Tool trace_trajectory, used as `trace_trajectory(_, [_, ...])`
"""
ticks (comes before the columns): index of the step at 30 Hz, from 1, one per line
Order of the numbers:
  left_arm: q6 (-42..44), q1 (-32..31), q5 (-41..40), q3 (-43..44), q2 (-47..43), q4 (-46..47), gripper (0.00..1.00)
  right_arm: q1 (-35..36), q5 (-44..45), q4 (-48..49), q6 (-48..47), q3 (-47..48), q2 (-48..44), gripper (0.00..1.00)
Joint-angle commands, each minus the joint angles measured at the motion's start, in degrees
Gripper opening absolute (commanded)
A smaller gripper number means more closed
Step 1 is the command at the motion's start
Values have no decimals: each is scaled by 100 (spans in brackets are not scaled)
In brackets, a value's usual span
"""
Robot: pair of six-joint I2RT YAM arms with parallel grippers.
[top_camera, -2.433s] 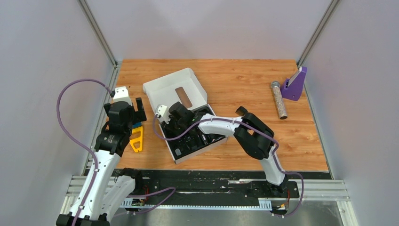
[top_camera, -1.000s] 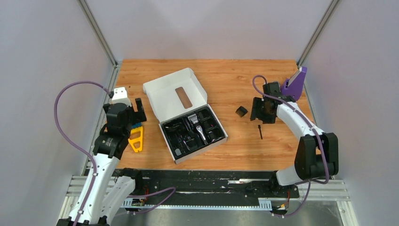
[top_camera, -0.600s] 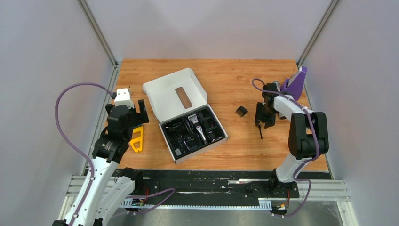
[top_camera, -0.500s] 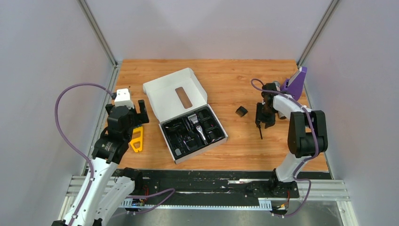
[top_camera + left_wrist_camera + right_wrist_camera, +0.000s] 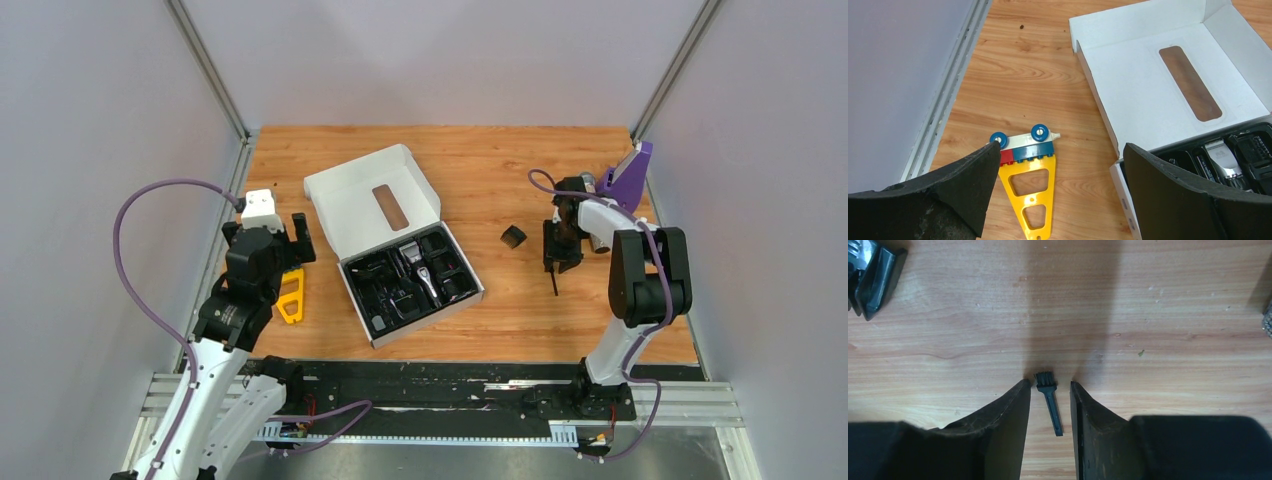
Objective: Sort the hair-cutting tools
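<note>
Right gripper (image 5: pixel 1049 385), jaws narrowly apart and holding nothing, straddles the thin black stick (image 5: pixel 1050 407) near the right edge of the table (image 5: pixel 1148 315); the stick's long axis lies across the closing line.

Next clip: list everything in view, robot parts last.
box: one, white, lid open, centre-left
clipper: one, black and silver, in the box
comb guard: one, black, right of the box
brush: one, black, right of the comb guard
purple piece: one, far right edge
cylinder: one, glittery silver, beside the purple piece
toy triangle: one, yellow, left of the box
left tool: one, black, open above the toy triangle
right tool: one, black, open, straddling the brush
</note>
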Motion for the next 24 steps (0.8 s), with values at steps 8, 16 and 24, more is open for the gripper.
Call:
trace_trajectory(8, [78,-25,-83,170,-87,123,100,174,-296,249,-67,-102,154,29])
trace_trajectory(16, [74,-23,-54,170,-101,133,100,249,-257,122,104,-187,-70,17])
trace_trajectory(24, [58,-25,-42,161,-103,137,100,320,-433,94,431,-163,-228,8])
